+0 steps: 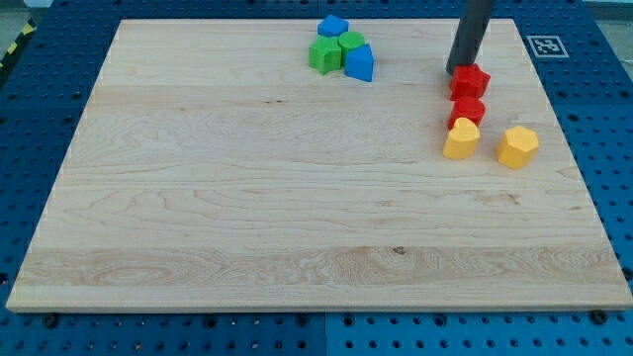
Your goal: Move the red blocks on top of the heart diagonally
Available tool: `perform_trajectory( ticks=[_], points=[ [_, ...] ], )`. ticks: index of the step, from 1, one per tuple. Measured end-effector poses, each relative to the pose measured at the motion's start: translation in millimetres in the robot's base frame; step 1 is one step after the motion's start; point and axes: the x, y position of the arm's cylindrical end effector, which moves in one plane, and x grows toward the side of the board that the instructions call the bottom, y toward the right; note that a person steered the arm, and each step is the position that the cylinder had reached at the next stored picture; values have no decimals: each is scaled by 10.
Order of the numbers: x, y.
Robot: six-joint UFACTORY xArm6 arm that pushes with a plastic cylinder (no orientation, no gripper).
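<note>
- Wooden board (pixel 247 227): pale grain, bare across the view's bottom.
- Yellow heart (pixel 461 139) and yellow hexagon (pixel 517 146) sit at the view's right, apart.
- Lower red block (pixel 467 110) touches the heart's top edge; upper red block (pixel 471 81) sits just above it, star-like.
- My tip (pixel 458 70) touches the upper red block's upper-left corner. No fingers: plain rod.
- Push likely runs down-right.
- Farthest: blue and green blocks (pixel 341 51) clustered at the top.

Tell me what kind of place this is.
Probably a robotics lab bench: a wooden board on a blue perforated table, a fiducial marker, and my tip beside the red star block.
</note>
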Motion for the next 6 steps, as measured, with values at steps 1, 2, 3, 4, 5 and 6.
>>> perform_trajectory(
  ticks=[1,2,3,4,5,6],
  points=[
    [248,0],
    [492,0],
    [548,48],
    [526,154],
    [494,-172],
    [496,-977]
  ],
)
